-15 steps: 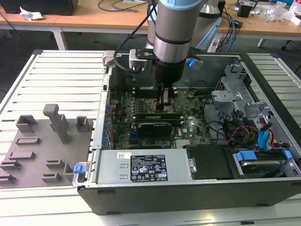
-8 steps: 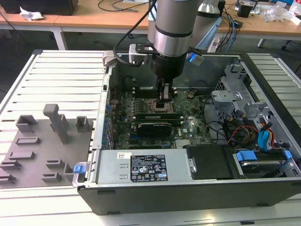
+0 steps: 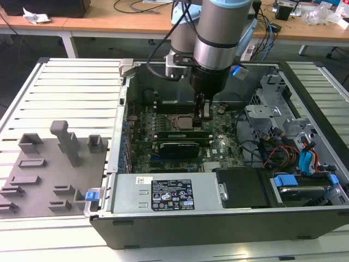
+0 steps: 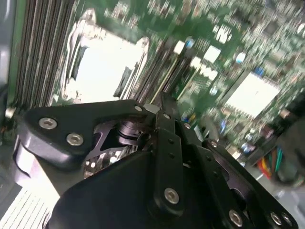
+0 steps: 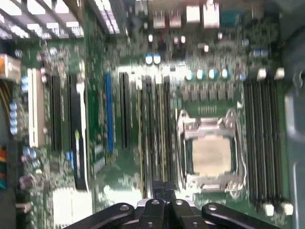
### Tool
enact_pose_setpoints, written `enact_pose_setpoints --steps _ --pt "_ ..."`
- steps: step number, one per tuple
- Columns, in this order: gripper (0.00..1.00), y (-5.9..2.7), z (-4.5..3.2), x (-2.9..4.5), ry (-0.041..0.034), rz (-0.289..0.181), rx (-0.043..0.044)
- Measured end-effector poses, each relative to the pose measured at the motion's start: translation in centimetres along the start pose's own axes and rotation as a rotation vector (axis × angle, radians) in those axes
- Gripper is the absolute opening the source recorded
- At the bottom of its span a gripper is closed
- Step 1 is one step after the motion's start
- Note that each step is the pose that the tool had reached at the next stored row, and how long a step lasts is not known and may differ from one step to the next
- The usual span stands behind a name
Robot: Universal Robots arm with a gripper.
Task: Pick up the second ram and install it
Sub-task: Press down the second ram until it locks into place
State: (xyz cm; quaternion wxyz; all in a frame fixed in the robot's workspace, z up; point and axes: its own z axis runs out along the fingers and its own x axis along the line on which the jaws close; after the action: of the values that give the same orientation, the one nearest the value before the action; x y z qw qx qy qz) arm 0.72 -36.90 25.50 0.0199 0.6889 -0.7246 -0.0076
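A long green ram stick [image 3: 173,133] lies edge-up among the memory slots, just in front of the silver processor socket [image 3: 184,122] inside the open computer case. My gripper [image 3: 204,113] hangs from the arm straight over the end of that stick at the exterior view's right, tips a little way above it. Both wrist views show the black fingers pressed together, gripper [image 5: 163,185] and gripper [image 4: 164,102], with no board visible between them. They point at the dark slots [image 5: 155,129] beside the socket [image 5: 209,155]. The tips do not touch the stick.
A grey holder tray [image 3: 32,185] with several upright blocks lies on the slatted table at the exterior view's left. Inside the case are a black card [image 3: 177,147], the power supply [image 3: 163,194], drive cages and loose cables [image 3: 283,153]. The case walls close in around the motherboard.
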Motion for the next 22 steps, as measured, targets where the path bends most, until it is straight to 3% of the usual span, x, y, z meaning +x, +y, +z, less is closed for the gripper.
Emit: enact_pose_setpoints --steps 2,8,10,11,13,14,15,18,21,22 --pt "0.11 -1.28 0.64 -0.08 -0.0001 0.000 -0.0007" --pt "0.11 -1.46 2.52 -0.10 0.0005 -0.002 -0.0007" --pt "0.11 -1.46 2.63 -0.10 -0.0012 -0.003 -0.0011" --pt "0.11 -1.42 2.24 -0.13 -0.0046 -0.003 0.0009" --pt "0.11 0.17 1.99 -0.01 -0.0030 -0.003 0.0122" --pt "0.11 0.83 2.04 0.02 -0.0032 -0.003 0.0137" --pt "0.11 2.18 2.17 0.09 -0.0031 -0.003 0.0155" --pt "0.11 5.02 2.55 0.22 -0.0031 -0.003 0.0193" --pt "0.11 6.31 2.84 0.28 -0.0032 -0.002 0.0210" --pt "0.11 6.37 2.91 0.28 -0.0043 -0.002 0.0209"
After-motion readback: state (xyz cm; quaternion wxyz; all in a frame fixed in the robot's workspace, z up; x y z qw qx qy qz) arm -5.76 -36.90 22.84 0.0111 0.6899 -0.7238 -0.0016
